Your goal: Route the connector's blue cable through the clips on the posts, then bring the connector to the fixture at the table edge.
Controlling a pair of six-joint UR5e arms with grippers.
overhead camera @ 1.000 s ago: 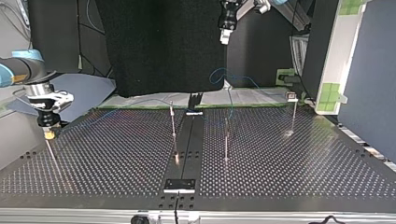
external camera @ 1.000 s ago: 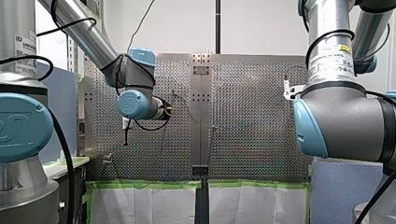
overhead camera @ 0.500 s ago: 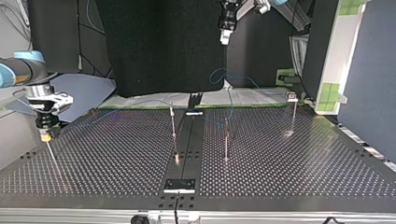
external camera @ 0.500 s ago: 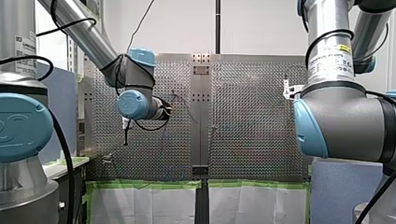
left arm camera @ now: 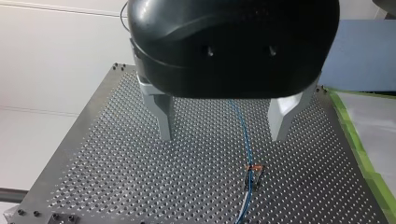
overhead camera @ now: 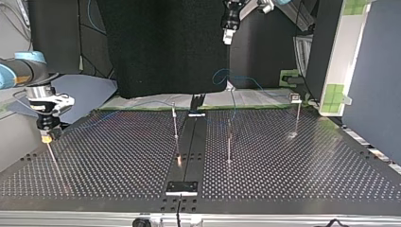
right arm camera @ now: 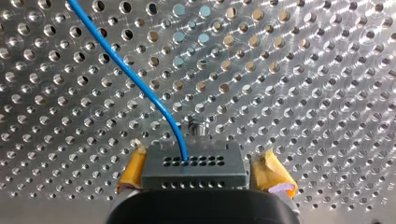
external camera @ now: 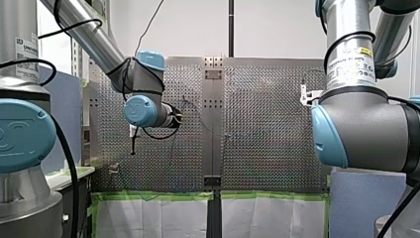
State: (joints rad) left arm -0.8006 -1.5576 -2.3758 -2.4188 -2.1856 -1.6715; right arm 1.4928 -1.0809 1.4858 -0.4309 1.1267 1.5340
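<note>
My right hand (overhead camera: 46, 137) hangs low over the worktop (overhead camera: 118, 156) in the top view, my left hand (overhead camera: 227, 39) high; left wrist view: spread, clear above the clipped cable (left arm camera: 243, 130); right wrist view: pinching the connector (right arm camera: 193, 164), presumably to tow it.

Shiny metal table (right arm camera: 303, 70), matt plastic connector (right arm camera: 194, 168).

That cable (right arm camera: 140, 84) is bright blue, connector (right arm camera: 194, 165) dark grey with rows of tiny holes, pads (right arm camera: 271, 175) on my right gripper (right arm camera: 201, 172) yellow. The table (right arm camera: 303, 70) is silvery, dotted with holes all over, green tape (external camera: 158, 195) along its near edge.
</note>
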